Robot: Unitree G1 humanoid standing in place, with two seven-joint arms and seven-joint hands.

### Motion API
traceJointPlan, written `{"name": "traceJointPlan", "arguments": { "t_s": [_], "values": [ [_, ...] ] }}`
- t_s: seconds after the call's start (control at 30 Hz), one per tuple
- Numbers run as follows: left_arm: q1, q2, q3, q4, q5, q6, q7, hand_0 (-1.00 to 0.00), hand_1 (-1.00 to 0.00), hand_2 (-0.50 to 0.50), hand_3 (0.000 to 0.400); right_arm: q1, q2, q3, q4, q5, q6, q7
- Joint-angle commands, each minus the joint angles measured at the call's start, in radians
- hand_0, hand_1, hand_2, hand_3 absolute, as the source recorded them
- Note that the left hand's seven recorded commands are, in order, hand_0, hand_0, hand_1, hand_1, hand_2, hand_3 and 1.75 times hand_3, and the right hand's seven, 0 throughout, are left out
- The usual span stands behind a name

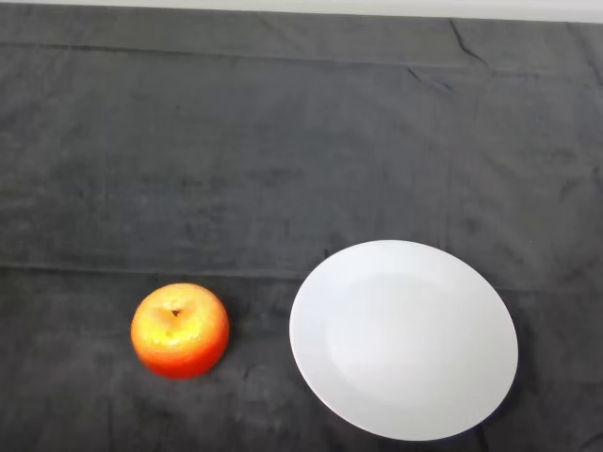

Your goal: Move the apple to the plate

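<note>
While upright on cloth (236,141), apple (180,330) beside bare plate (403,338).

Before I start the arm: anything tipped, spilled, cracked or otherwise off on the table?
Nothing stands out. The red-orange apple sits upright, stem dimple up, on the dark cloth, apart from the round white plate on its right. The plate lies flat and looks whole. The cloth only shows creases.

You have soft, even light from above across the dark cloth (283,141) on the bench. The white plate (471,395) reads bright with no hard glare. The apple (180,330) shows small highlights on top and casts only a faint shadow at its near-right side.
</note>
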Motion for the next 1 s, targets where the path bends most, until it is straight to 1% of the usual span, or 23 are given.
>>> {"name": "traceJointPlan", "arguments": {
  "t_s": [0.03, 0.33, 0.47, 0.6, 0.73, 1.0],
  "values": [
    [-0.023, 0.012, 0.000, 0.001, -0.012, -0.022, -0.011, 0.00, 0.00, 0.00, 0.000, 0.024, -0.014, -0.0047, 0.029, 0.0059, -0.007, 0.0015],
    [-0.022, 0.013, -0.001, 0.002, -0.013, -0.021, -0.016, 0.00, 0.00, 0.00, 0.000, 0.024, -0.014, -0.0046, 0.029, 0.0060, -0.007, 0.0014],
    [0.013, -0.022, -0.009, -0.052, -0.006, -0.014, 0.010, 0.00, 0.00, 0.00, 0.000, 0.024, -0.014, -0.0046, 0.029, 0.0060, -0.007, 0.0013],
    [0.042, -0.037, -0.014, -0.109, -0.015, 0.017, 0.008, 0.00, 0.00, 0.00, 0.000, 0.025, -0.014, -0.0046, 0.028, 0.0062, -0.007, 0.0014],
    [0.049, -0.055, -0.022, -0.126, -0.030, 0.031, -0.019, 0.00, 0.00, 0.00, 0.000, 0.025, -0.014, -0.0047, 0.027, 0.0064, -0.006, 0.0015],
    [0.065, -0.048, -0.024, -0.156, -0.088, 0.095, -0.123, 0.00, 0.00, 0.00, 0.000, 0.027, -0.014, -0.0049, 0.024, 0.0069, -0.006, 0.0018]
  ]
}}
